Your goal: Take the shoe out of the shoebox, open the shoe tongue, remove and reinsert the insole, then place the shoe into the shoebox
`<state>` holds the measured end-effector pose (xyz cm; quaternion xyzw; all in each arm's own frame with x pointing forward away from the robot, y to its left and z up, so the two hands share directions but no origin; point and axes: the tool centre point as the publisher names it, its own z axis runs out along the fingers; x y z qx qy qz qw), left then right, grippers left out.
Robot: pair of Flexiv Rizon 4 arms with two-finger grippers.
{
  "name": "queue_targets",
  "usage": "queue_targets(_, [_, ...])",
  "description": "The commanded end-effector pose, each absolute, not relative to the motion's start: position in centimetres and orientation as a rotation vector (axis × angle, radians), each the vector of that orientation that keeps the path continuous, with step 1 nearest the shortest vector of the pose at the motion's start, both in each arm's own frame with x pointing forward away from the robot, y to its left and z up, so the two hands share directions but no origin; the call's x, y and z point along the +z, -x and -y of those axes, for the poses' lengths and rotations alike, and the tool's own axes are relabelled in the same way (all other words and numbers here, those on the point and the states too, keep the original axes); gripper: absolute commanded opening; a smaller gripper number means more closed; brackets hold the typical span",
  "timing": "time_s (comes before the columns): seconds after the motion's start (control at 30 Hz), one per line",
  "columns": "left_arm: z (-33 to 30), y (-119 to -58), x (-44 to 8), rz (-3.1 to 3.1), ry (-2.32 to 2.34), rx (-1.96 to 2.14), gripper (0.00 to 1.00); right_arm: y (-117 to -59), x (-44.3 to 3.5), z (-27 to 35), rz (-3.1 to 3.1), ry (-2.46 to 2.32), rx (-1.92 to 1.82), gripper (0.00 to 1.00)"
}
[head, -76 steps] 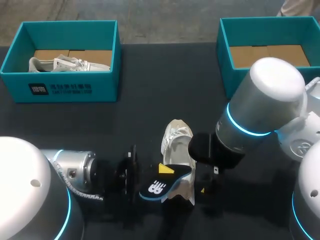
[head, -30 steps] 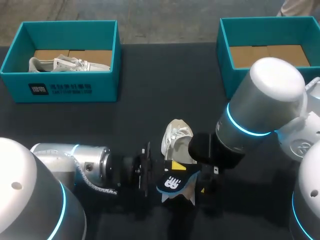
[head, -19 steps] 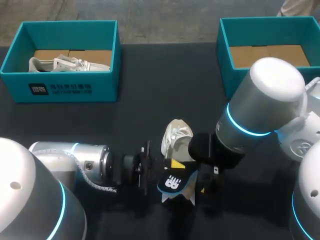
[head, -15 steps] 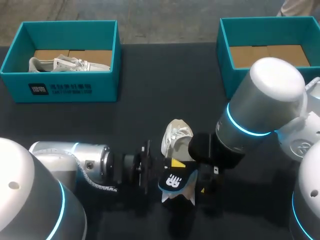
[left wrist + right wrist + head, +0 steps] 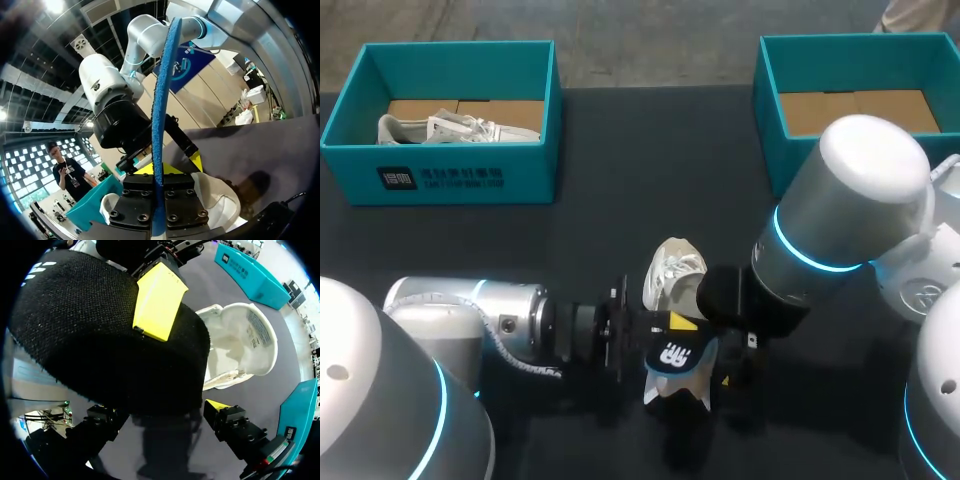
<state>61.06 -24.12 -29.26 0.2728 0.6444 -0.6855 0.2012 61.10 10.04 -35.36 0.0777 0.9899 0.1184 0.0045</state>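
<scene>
From above, my left gripper (image 5: 668, 330) holds the insole (image 5: 677, 354) over the heel of the white shoe (image 5: 672, 268) on the table (image 5: 620, 200). Only my left wrist view shows it edge-on, pinched between both fingers. My right wrist view shows the shoe's open mouth; my right gripper (image 5: 162, 409) is wide open and holds nothing.

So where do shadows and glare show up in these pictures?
Head view: the right arm gleams white under the lights, while the black table swallows most shadows. Right wrist view: the insole throws a dark shadow onto the table beneath it. Left wrist view: a dim patch, likely shadow, lies on the table beside the shoe.
</scene>
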Motion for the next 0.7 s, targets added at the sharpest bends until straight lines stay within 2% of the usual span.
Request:
queue_targets(0.03, [24.0, -60.8, -28.9, -1.796, -0.774, -1.920, 0.00, -61.0, -35.5, -10.0, -3.098, -0.243, 0.371, 1.00])
queue_targets(0.7, [21.6, -59.1, -28.1, -1.803, -0.773, -1.904, 0.00, -61.0, -35.5, -10.0, -3.098, -0.243, 0.371, 1.00])
